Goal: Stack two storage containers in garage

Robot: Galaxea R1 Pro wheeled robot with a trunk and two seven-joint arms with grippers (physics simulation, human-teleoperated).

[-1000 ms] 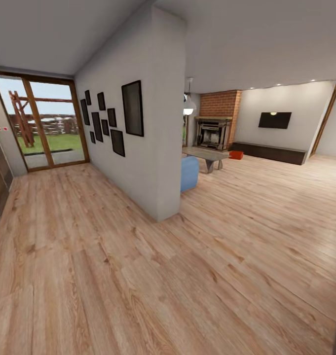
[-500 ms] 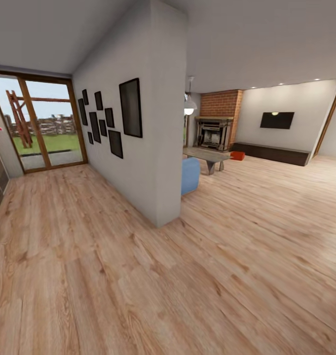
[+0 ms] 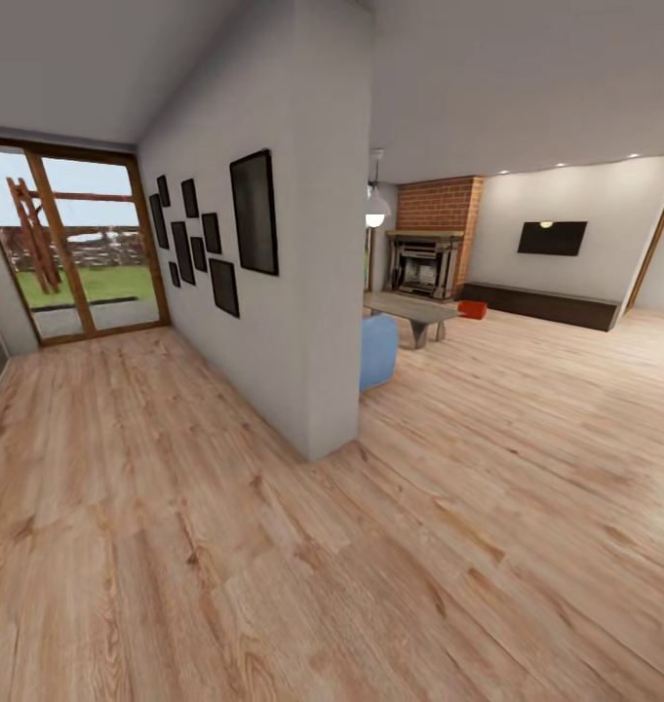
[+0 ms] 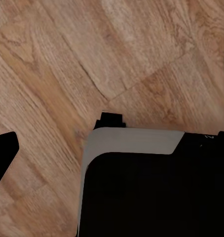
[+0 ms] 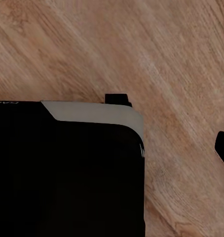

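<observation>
Right of frame centre, one storage container (image 3: 472, 309) is drawing slightly nearer as the view advances toward the living room; each hand's state I cannot tell.

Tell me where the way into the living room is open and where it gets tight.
Open: light wood plank floor between the white partition wall and the long dark low cabinet. Tight: near the brick fireplace, where blue sofa, grey coffee table and orange-red storage container cluster.

Black picture frames (image 3: 214, 234) on partition wall (image 3: 302, 292)
</observation>
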